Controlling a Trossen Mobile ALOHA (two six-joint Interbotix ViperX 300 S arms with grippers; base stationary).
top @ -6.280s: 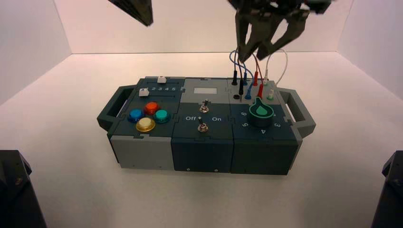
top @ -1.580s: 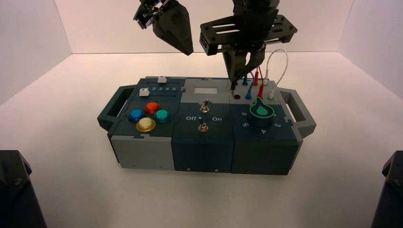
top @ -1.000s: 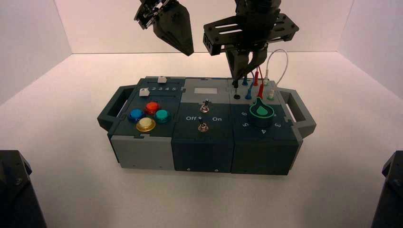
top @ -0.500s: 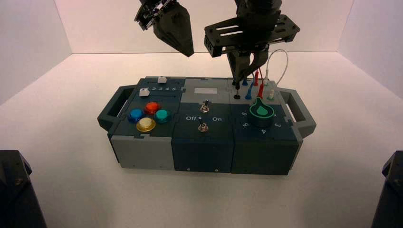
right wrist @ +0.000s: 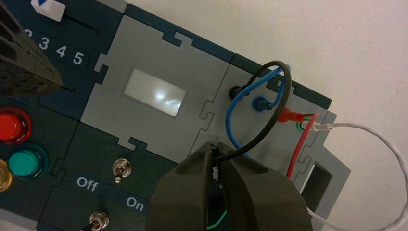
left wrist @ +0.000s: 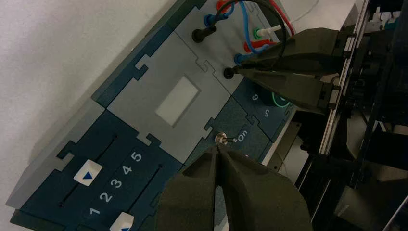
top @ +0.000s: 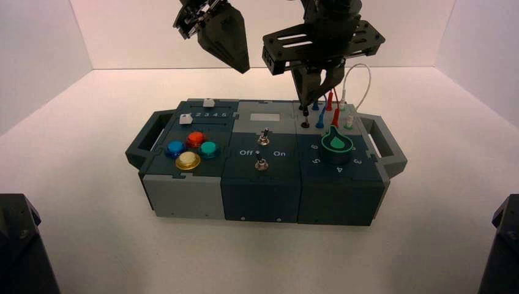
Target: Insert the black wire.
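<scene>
The black wire (right wrist: 284, 89) loops over the box's (top: 263, 184) back right corner. One of its plugs (left wrist: 202, 33) stands in the far black socket. My right gripper (top: 305, 104) is shut on the other black plug (left wrist: 229, 73) and holds it upright at the near black socket (top: 305, 124), left of the green knob (top: 336, 144). I cannot tell whether the pin is seated. In the right wrist view the wire runs between the closed fingertips of this gripper (right wrist: 217, 155). My left gripper (top: 241, 64) hangs shut and empty above the box's back middle; its tips (left wrist: 219, 149) meet.
Blue (right wrist: 231, 120), red (right wrist: 300, 139) and white (right wrist: 365, 132) wires are plugged in next to the black sockets. Two toggle switches (top: 264, 133) stand mid-box. Coloured buttons (top: 196, 139) and sliders are on the left. Handles stick out at both ends.
Since the earliest frame my right gripper has come down with the black plug to the near black socket, and my left gripper has come in over the box's back. Almost nothing moved in the last second.
</scene>
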